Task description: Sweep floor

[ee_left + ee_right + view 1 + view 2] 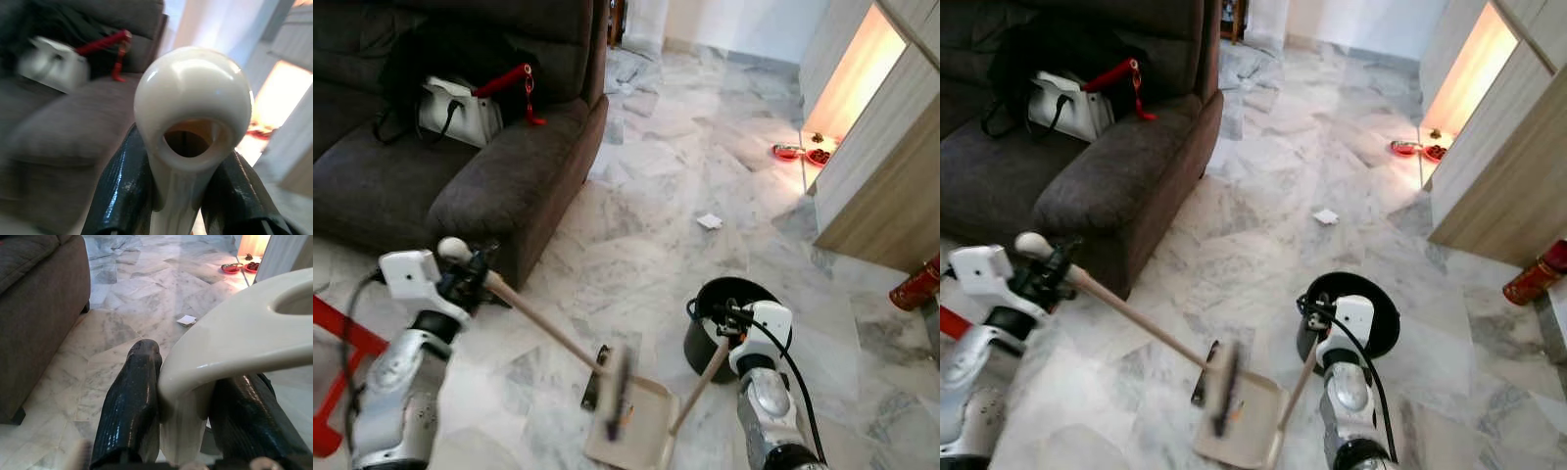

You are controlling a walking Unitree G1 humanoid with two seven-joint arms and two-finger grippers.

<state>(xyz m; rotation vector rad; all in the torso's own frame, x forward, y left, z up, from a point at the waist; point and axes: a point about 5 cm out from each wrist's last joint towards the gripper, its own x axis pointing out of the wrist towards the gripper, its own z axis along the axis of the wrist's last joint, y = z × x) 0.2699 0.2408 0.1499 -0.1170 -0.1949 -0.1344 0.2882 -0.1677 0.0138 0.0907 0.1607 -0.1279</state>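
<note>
Gripping the broom near its knobbed end, the left gripper is closed on the stick; brush head sits at the dustpan. Right gripper clamps the dustpan's handle. Black bin stands just behind; contents indiscernible. Paper scrap lies on the floor.

Left pincer around broom handle

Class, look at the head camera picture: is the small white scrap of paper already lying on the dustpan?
No: the scrap of paper lies on the marble floor well beyond the dustpan, nearer the wooden cabinet.
</note>
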